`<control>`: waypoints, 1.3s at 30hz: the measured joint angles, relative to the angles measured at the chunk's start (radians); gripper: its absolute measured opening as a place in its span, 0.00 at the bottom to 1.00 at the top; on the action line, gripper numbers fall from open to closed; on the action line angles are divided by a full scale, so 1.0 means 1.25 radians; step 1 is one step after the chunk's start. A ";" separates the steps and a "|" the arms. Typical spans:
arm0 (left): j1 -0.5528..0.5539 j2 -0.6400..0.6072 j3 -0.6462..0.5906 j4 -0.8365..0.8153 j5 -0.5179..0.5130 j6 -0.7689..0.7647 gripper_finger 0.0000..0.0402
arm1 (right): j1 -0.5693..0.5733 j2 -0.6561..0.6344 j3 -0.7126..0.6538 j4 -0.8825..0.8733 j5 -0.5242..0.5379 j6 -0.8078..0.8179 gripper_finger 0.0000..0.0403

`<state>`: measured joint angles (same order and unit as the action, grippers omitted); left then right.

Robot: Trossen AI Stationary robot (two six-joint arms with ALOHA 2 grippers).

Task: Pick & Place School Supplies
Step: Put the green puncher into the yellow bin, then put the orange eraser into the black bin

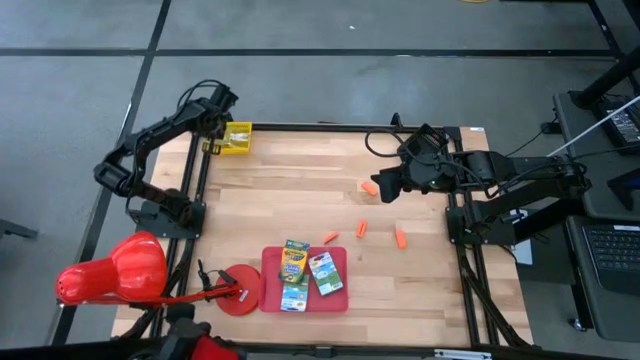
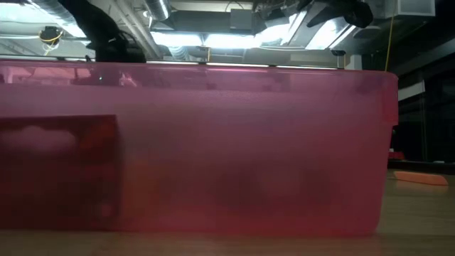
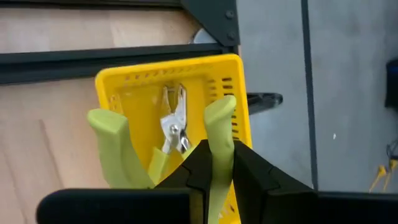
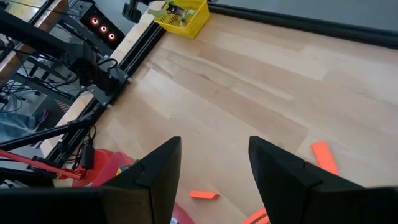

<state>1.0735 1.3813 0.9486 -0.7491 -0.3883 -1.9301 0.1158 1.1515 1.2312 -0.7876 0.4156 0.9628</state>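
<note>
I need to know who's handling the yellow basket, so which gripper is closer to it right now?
Left. The left gripper is right over the yellow basket at the table's far left corner, its jaws shut on the green-handled pliers. The right gripper hovers across the table, jaws open.

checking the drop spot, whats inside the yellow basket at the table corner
Inside the yellow basket, the metal nose of the yellow-green-handled pliers points down; the left gripper is shut on one handle. The basket's floor beneath the tool and the fingers is hidden.
</note>
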 joint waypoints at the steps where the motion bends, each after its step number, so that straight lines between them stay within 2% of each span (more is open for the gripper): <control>1: 0.005 -0.003 -0.010 0.014 -0.002 -0.003 0.09 | -0.001 0.000 0.000 -0.001 -0.002 0.006 0.48; 8: 0.045 -0.009 -0.074 0.139 -0.011 0.044 0.10 | 0.000 0.000 0.000 -0.024 0.000 0.050 0.48; 15: 0.054 -0.009 -0.089 0.186 -0.024 0.081 0.31 | -0.001 0.000 0.000 -0.029 0.015 0.081 0.48; 20: 0.054 -0.009 -0.089 0.195 -0.020 0.102 0.39 | -0.001 0.000 0.000 -0.029 0.031 0.084 0.48; 23: 0.054 -0.009 -0.089 0.266 0.015 0.179 0.41 | -0.001 0.000 0.000 -0.029 0.037 0.084 0.48; 25: 0.048 -0.009 -0.090 0.365 0.048 0.288 0.41 | -0.001 0.000 0.000 -0.029 0.039 0.084 0.48; 28: 0.024 -0.009 -0.090 0.617 0.178 0.562 0.40 | 0.000 0.000 0.000 -0.029 0.053 0.080 0.48; 31: -0.015 -0.010 -0.089 0.823 0.421 0.764 0.37 | 0.000 0.000 0.000 -0.029 0.056 0.061 0.48; 34: -0.085 -0.010 -0.089 0.890 0.668 0.862 0.34 | -0.007 0.000 -0.010 -0.032 0.024 0.056 0.48; 37: -0.217 -0.009 -0.089 0.889 0.925 0.971 0.32 | -0.029 0.000 -0.063 -0.067 -0.069 0.059 0.48; 38: -0.273 -0.009 -0.089 0.890 0.980 0.996 0.31 | -0.040 0.000 -0.091 -0.078 -0.102 0.056 0.48; 39: -0.328 -0.009 -0.089 0.893 0.997 1.013 0.30 | -0.055 0.000 -0.126 -0.085 -0.138 0.052 0.48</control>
<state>0.6641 1.3697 0.8371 0.3669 0.8574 -0.6639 0.0475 1.1517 1.0734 -0.8942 0.2431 1.0274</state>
